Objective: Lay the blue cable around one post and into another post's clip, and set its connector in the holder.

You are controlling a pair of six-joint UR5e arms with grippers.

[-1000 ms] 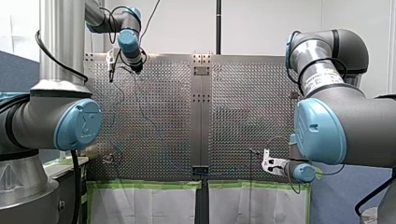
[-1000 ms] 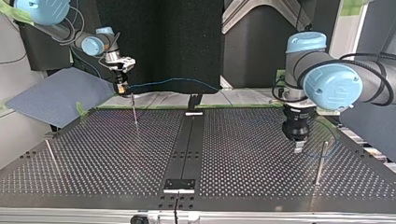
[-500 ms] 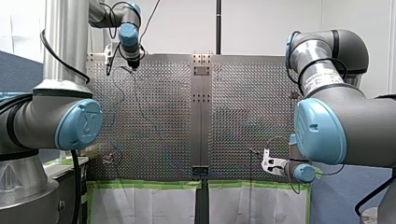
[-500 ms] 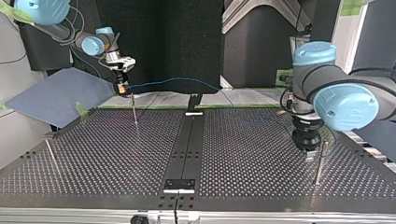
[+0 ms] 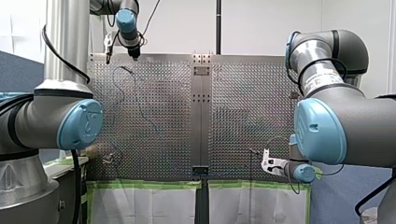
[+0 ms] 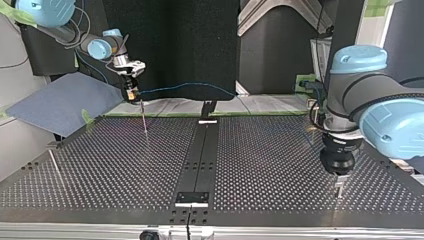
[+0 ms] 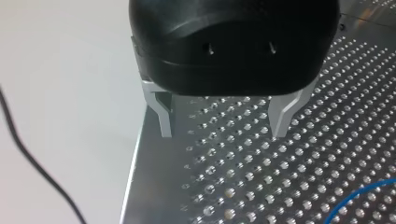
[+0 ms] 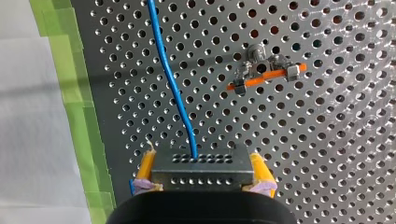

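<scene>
Clamping the grey connector (image 8: 201, 169) between yellow pads (image 8: 146, 167), my right pincer (image 8: 201, 163) shows little else of itself in its own wrist view: its body is cut off at the edge. The blue cable (image 8: 172, 77) leaves the connector's face and runs ahead over the perforated tabletop (image 8: 327, 154) until it passes out of sight, so its far end cannot be told there. Beside the cable stands a small metal fitting (image 8: 266, 74) with an orange clip.

In the top view the cable spans the air from that pincer toward the view's middle and is hard to follow past there. A thin post (image 6: 144, 117) stands just below the pincer; another post (image 6: 54, 164) stands near the view's left edge.

My left pincer (image 7: 224, 126) has its metal fingers (image 7: 164, 116) spread wide with nothing between them, over the tabletop beside its rim. A short arc of the cable shows ahead of the fingers, cut off by the view's edge.

My left arm enters at the top view's right, wrist upright, pincer pointing straight down at the tabletop's near corner. A thin upright bit just under it is too small to tell as finger or post. My right arm enters at the view's upper left, wrist bent down, pincer above the tabletop's far edge. In the front view both pincers are too small to read.
</scene>
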